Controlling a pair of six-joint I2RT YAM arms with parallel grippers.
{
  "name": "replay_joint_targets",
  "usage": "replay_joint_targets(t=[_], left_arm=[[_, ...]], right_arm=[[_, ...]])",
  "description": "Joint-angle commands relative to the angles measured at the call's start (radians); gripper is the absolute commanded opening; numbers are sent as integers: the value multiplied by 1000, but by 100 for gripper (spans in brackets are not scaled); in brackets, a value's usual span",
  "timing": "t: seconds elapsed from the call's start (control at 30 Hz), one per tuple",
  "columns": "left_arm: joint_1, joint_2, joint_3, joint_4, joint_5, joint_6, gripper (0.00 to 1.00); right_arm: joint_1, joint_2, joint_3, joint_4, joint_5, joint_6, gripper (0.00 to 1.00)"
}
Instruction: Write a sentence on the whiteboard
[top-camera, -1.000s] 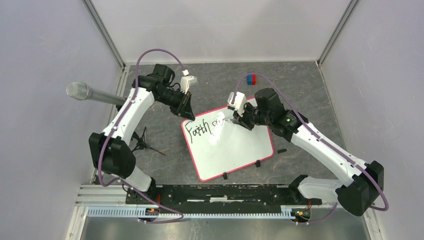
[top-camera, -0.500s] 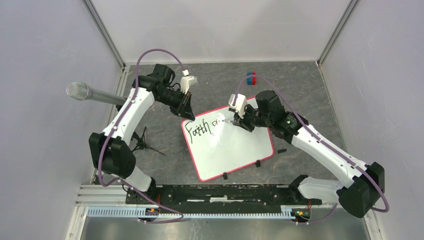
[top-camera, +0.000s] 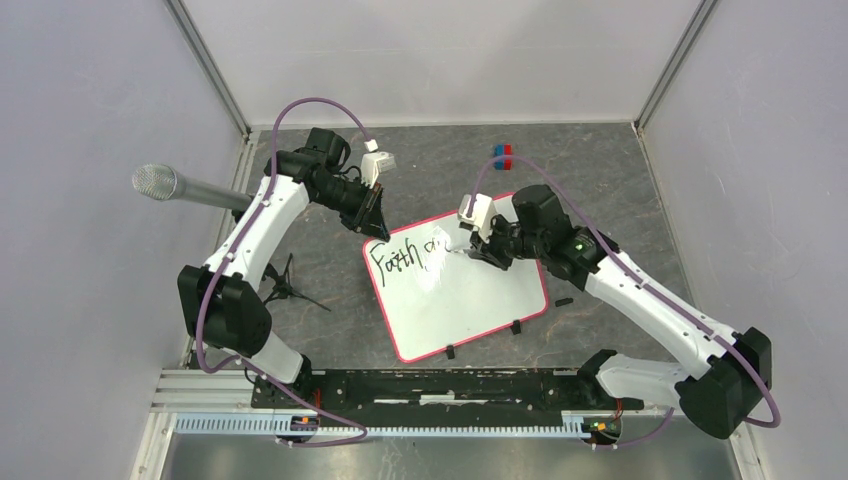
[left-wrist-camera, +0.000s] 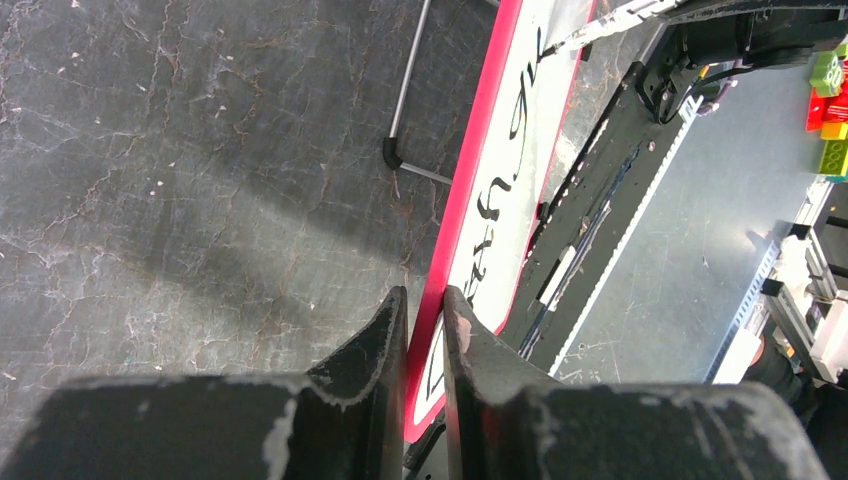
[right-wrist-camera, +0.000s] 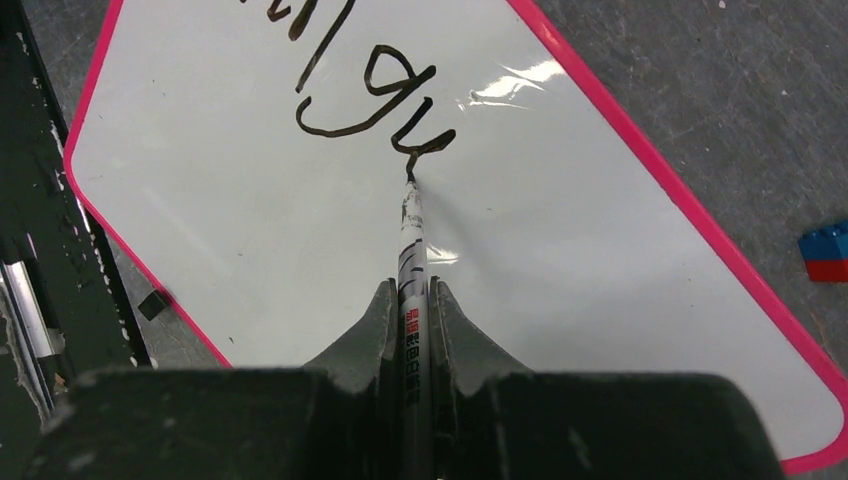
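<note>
A: Where's the whiteboard (top-camera: 470, 300)?
B: Propped up at a slant under the right gripper (right-wrist-camera: 412, 290), with one corner's pink rim pinched between the narrow jaws of the left gripper (left-wrist-camera: 425, 300).
A: And the right one?
B: Clamped on a marker (right-wrist-camera: 410, 215), which sticks out ahead of its fingers. The tip touches the board at the end of the sentence (top-camera: 392, 262), which reads "Faith" and a looped letter or two.

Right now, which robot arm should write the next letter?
Right. The right gripper holds the marker, tip on the whiteboard where the sentence stops; the left gripper only pinches its rim.
</note>
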Motion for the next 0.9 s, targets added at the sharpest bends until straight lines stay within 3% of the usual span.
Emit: replay_joint_targets(t=[0.0, 0.87], left_arm=[[-23, -25, -11, -26, 11, 34, 2], [-28, -21, -8, -26, 9, 31, 2]], right_arm=[[-6, -23, 83, -60, 13, -24, 0], [-17, 26, 120, -21, 21, -34, 0]])
